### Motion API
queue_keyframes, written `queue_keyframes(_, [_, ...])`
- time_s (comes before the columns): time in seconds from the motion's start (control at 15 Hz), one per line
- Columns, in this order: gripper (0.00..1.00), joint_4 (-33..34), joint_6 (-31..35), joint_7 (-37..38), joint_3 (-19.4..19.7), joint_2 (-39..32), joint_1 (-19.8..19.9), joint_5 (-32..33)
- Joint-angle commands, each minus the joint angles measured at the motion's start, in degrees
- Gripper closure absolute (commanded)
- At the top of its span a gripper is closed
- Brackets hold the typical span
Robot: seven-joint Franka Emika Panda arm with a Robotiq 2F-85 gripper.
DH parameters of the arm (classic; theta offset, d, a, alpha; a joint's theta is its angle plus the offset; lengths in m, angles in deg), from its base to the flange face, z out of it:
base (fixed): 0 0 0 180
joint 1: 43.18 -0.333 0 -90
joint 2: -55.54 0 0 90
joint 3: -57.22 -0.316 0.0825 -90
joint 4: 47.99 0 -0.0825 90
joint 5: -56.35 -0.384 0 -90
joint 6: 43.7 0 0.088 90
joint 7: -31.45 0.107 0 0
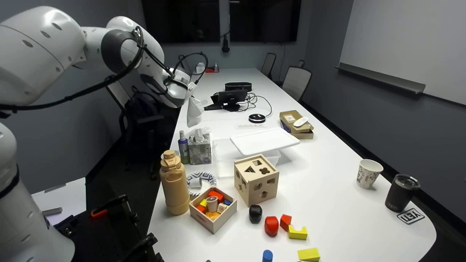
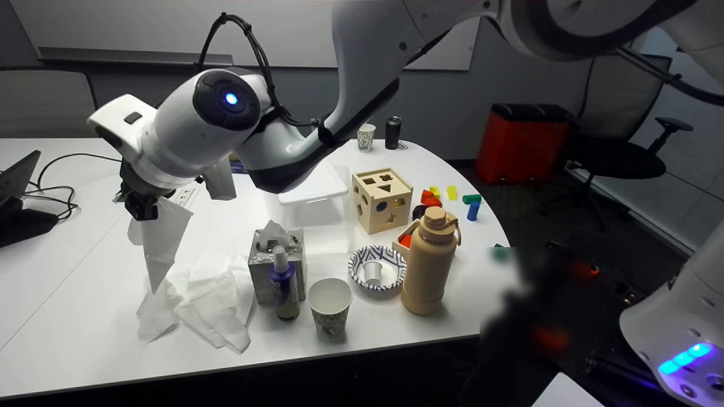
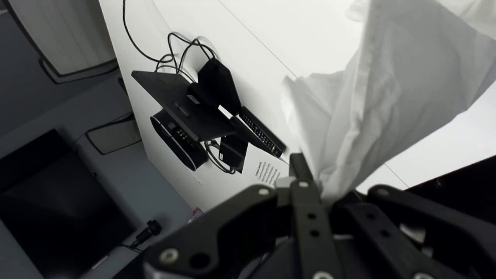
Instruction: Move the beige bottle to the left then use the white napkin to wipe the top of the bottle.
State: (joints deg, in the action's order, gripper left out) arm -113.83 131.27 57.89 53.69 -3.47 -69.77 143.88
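The beige bottle point(image 1: 175, 189) stands upright near the table's edge, beside the wooden tray of blocks; it also shows in an exterior view point(image 2: 429, 265) and is out of the wrist view. My gripper point(image 2: 142, 208) is raised above the table, well away from the bottle, past the tissue box. It is shut on the white napkin point(image 2: 164, 237), which hangs limp below the fingers. In the wrist view the napkin point(image 3: 379, 104) is pinched between the fingertips point(image 3: 325, 182) and spreads out in folds. In an exterior view the napkin point(image 1: 194, 112) hangs below the visible fingers.
Crumpled white sheets point(image 2: 215, 299) lie below the gripper. The tissue box point(image 2: 277, 260), purple spray bottle point(image 2: 284, 288) and paper cup point(image 2: 330, 308) stand between gripper and bottle. A patterned bowl point(image 2: 362, 277), the shape-sorter cube point(image 1: 256, 180) and a lidded plastic bin point(image 1: 264, 141) are nearby.
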Motion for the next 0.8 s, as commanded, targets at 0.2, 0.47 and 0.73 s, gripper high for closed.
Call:
queue_keyframes(0.2, [0.6,-0.8,1.3,-3.8,-0.6,-4.2,3.8,-2.0])
queue_keyframes(0.47, [0.28,-15.6,0.3,-10.8,-8.1,-0.3,9.9,-11.1])
queue_keyframes(0.73, [0.0,-26.1,-5.7,-13.5,-16.7,6.0,16.1,-18.9])
